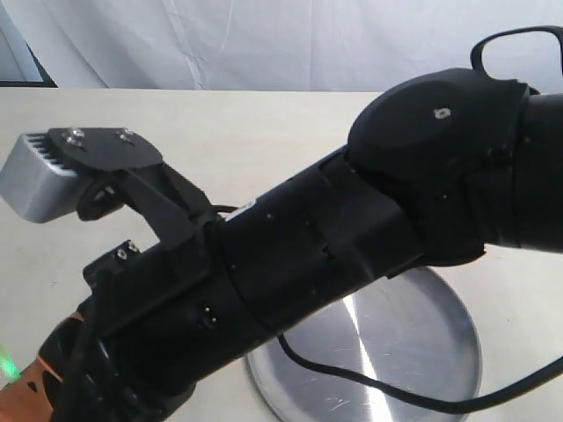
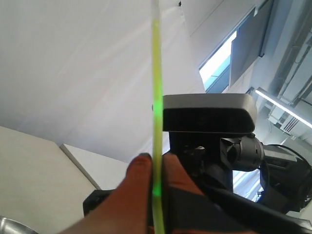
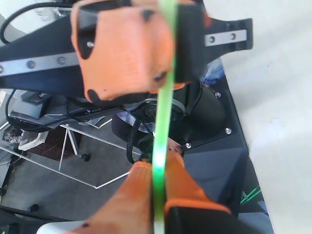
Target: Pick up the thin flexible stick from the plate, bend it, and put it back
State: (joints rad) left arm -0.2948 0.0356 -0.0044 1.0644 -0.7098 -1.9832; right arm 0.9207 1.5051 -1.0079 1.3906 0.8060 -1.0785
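Note:
The thin flexible stick (image 2: pixel 156 73) is a yellow-green rod glowing green and is held by both grippers above the table. My left gripper (image 2: pixel 156 163) is shut on it, its orange fingers (image 2: pixel 136 185) pressed on both sides. In the right wrist view the stick (image 3: pixel 165 97) runs nearly straight from my right gripper (image 3: pixel 160 168), shut on it, up to the left gripper's orange pads (image 3: pixel 126 48). The shiny silver plate (image 1: pixel 422 352) lies on the table, partly hidden by the black arm (image 1: pixel 334 237). A green glow from the stick (image 1: pixel 7 365) shows at the lower left edge.
A silver wrist camera (image 1: pixel 40 180) sits on the black arm that reaches from the right across the cream table (image 1: pixel 220 132). A black cable (image 1: pixel 369 382) hangs over the plate. White curtain (image 1: pixel 264 44) stands behind the table.

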